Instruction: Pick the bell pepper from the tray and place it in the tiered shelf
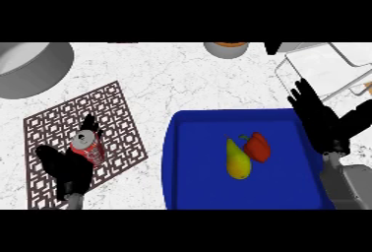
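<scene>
My right hand [318, 118] hovers spread beside the blue plastic tray [190, 162]; next I reach left and, probably, grasp the glossy red bell pepper [258, 146].

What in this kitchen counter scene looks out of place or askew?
Nothing: the soda can is upright over the patterned mat, in the left hand. The bell pepper and pear lie in the blue tray as expected.

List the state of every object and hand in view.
Bell pepper: lying in the blue tray, touching the pear.
Pear: lying in the tray.
Soda can: upright over the mat.
Left hand: closed around the can.
Right hand: open, at the tray's right edge.
</scene>
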`<state>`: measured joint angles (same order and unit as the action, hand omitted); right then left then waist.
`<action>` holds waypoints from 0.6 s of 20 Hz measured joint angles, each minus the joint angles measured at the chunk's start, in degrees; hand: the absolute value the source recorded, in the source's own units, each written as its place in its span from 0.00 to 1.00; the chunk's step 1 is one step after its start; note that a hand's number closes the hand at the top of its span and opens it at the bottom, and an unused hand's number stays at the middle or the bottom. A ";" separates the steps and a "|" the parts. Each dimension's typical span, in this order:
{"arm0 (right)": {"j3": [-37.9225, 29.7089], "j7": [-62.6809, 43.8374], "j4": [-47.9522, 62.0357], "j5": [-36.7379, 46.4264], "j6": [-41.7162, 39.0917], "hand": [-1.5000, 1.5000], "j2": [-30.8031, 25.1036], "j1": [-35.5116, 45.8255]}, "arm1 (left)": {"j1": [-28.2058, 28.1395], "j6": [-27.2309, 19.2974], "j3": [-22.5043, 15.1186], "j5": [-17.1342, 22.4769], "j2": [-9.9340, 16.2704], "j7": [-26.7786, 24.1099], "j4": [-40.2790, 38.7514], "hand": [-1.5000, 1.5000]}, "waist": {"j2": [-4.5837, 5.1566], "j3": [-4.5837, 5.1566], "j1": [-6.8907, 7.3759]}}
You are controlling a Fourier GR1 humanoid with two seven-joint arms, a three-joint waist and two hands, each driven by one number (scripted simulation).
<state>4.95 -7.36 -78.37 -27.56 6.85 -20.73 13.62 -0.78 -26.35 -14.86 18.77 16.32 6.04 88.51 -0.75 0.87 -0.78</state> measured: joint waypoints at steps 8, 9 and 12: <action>5.92 3.56 -6.88 -1.53 -19.61 1.00 -1.92 14.80 | 6.08 5.96 -2.00 -3.49 5.58 -1.42 2.78 0.50 | 0.49 -0.83 4.43; 6.95 3.89 -5.74 0.04 -22.54 0.00 -3.95 15.89 | 6.54 6.89 -2.24 -3.63 6.21 -1.48 3.11 0.50 | 0.82 -0.84 4.62; 9.40 7.42 -1.24 0.62 -33.81 0.00 -7.40 16.64 | 8.10 9.46 -2.02 -3.56 8.29 -1.31 4.03 0.50 | 1.54 -0.99 4.61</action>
<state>14.34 0.06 -79.60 -26.94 -26.96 -28.14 30.26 7.32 -16.89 -16.88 15.21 24.61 4.72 92.54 0.78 -0.12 3.83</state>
